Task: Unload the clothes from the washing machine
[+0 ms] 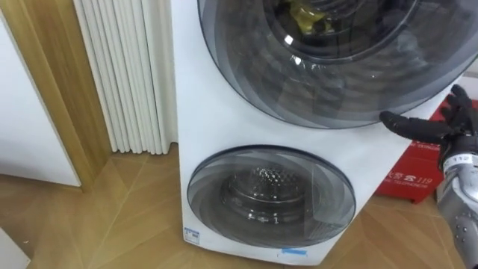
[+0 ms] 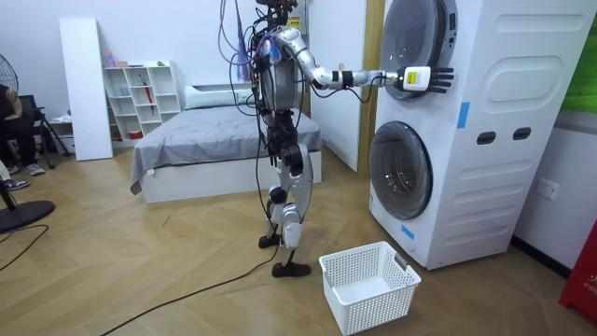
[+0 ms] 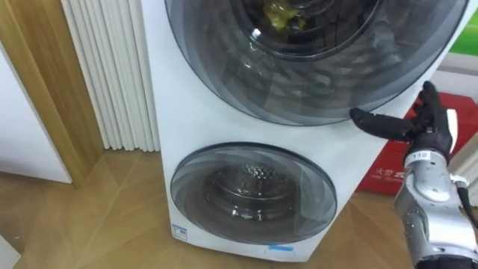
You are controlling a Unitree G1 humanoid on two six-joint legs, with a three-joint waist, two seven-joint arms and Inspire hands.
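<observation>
- The robot stands on the wooden floor [image 2: 140,271] facing a stacked white washing machine [image 2: 504,140], with a white laundry basket [image 2: 373,303] on the floor just beside its feet.
- The right hand [image 1: 452,127] is raised at the right rim of the upper door [image 1: 336,75]. Its fingers are straight and spread wide and it holds nothing. The thumb points across toward the door's edge.
- Whether the thumb actually touches the rim cannot be told, because it overlaps the rim in both eye views.
- The clothes [image 1: 306,19] show as a yellowish lump behind the tinted glass of the upper door. They are inside the drum and cut off by the top edge, so their shape and number are hard to make out.
- The upper door is itself cut off at the top in the eye views. In the room view it looks shut against the machine's front.
- The lower door [image 1: 269,198] is also shut, and through its glass a perforated metal drum wall shows dimly.
- A red box [image 1: 411,175] on the floor is partly hidden behind the machine's right side and the robot's forearm.
- White ribbed panels [image 1: 123,67] stand to the left of the machine.
- Behind the robot there is a bed [image 2: 215,140], and a seated person [image 2: 11,121] is cut off at the room view's left edge.
</observation>
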